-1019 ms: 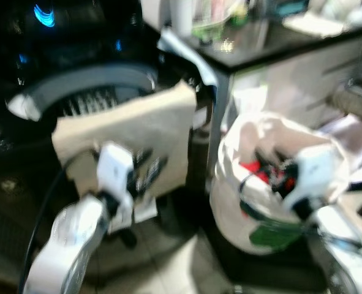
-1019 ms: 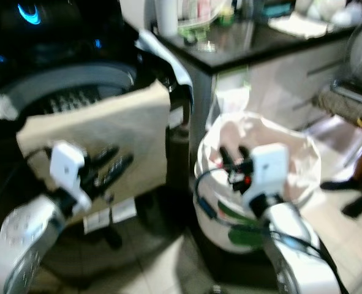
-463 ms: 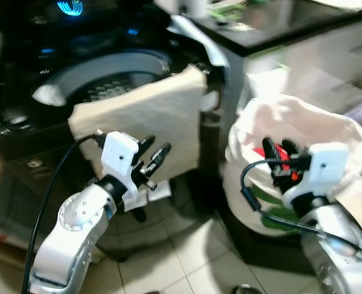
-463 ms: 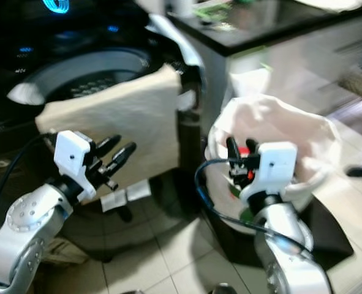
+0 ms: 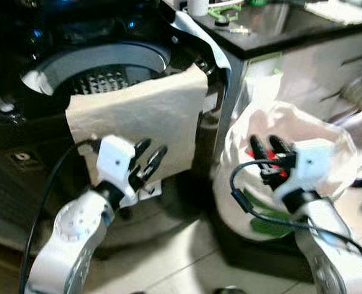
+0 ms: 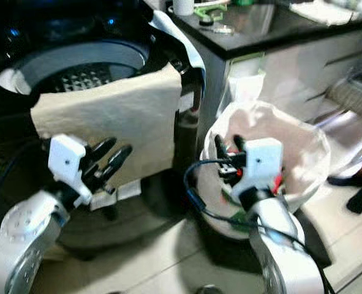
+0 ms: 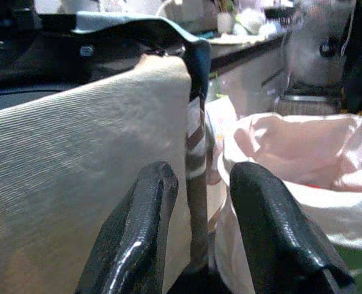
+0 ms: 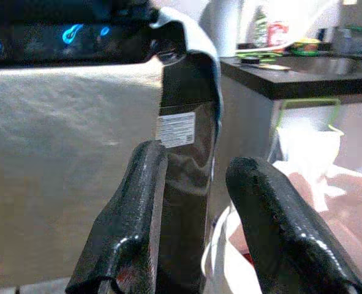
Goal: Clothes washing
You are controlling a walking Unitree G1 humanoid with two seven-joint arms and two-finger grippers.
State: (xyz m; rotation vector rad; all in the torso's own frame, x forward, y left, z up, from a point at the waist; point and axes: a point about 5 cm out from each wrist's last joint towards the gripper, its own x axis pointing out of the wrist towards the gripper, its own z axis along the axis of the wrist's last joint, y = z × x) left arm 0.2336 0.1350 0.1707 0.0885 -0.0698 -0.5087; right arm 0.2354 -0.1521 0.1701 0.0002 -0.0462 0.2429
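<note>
You've got a dark counter (image 6: 272, 27) running along the back right, with white cabinet fronts (image 6: 303, 79) under it. Near its left end there's a white cylinder-type container (image 6: 182, 6) and some green thing (image 6: 210, 8) next to it, too blurry to say what, plus a small round item (image 6: 222, 29) just in front toward the counter's front edge. Floor's light tile (image 6: 162, 263), and at the far right edge you can catch a person's dark shoe (image 6: 359, 199) on it.

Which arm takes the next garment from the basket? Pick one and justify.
Right. The right gripper hangs open over the laundry basket, beside the red garment; the left gripper faces the beige cloth on the washer.
</note>
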